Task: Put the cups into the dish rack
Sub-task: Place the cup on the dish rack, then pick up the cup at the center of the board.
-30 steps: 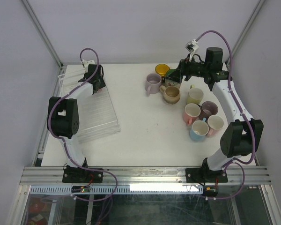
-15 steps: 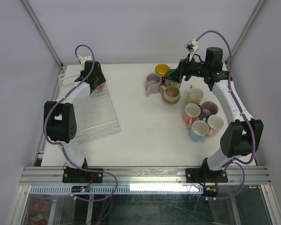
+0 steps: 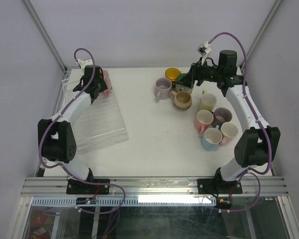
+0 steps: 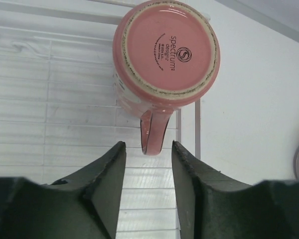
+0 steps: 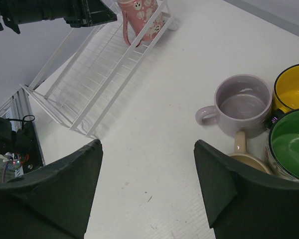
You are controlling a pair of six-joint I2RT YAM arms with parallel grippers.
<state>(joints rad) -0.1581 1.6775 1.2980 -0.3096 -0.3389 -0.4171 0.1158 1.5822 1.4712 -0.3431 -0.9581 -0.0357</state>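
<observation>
Surface: white table, grey walls around it.

Dish rack: on the table's left side, with one pink mug upside down in its far corner.

Loose mugs: you have nine grouped at far right, among them a yellow mug, a lilac mug and a beige mug.

Left gripper: stretched over the rack with fingers apart; the pink mug's handle tip sits in the gap, untouched.

Right gripper: held above the green mug, fingers wide apart and holding nothing.

You see the green mug only in part. It is cut off at the wrist view's edge and covered from above.

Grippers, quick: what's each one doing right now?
Left gripper: open, holding nothing; the handle of the pink mug sits at its fingertips.
Right gripper: open, empty.
</observation>
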